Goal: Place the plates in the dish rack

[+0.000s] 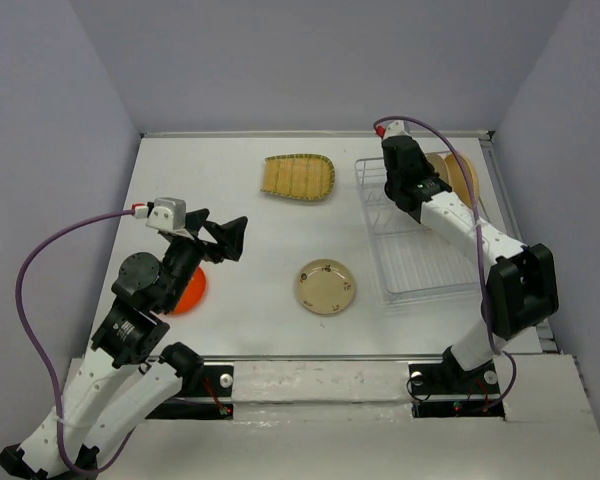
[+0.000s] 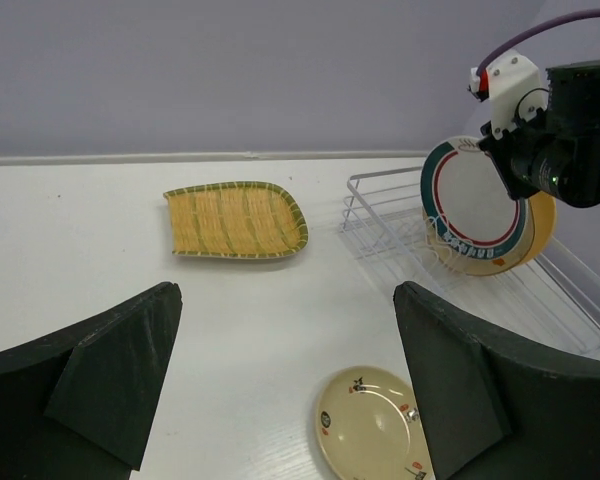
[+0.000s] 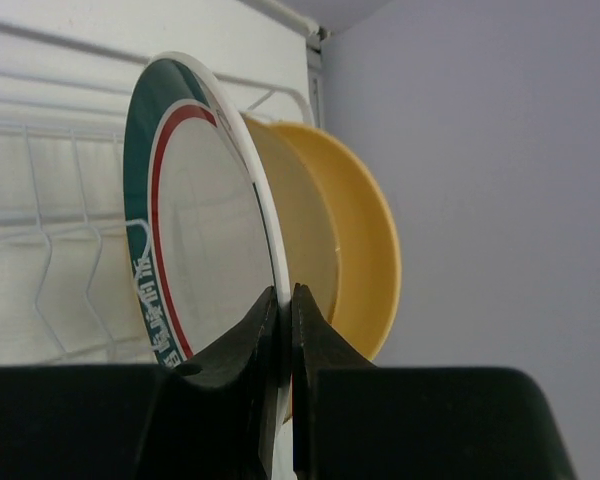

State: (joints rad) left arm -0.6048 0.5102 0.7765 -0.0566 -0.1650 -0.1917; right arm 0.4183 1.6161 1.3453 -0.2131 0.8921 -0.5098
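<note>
My right gripper (image 3: 285,300) is shut on the rim of the white plate with the teal-red rim (image 3: 200,230) and holds it upright over the far end of the wire dish rack (image 1: 420,250). The plain tan plate (image 3: 365,240) stands just behind it in the rack. My left gripper (image 2: 287,290) is open and empty above the table. The small beige patterned plate (image 1: 326,286) lies flat mid-table. The ribbed yellow-green oblong plate (image 1: 298,177) lies at the back. The small orange plate (image 1: 190,291) lies half hidden under my left arm.
The rack's near slots (image 2: 570,300) hold nothing. Grey walls close the table at the back and on both sides. My right arm (image 1: 500,260) reaches along the rack's right side.
</note>
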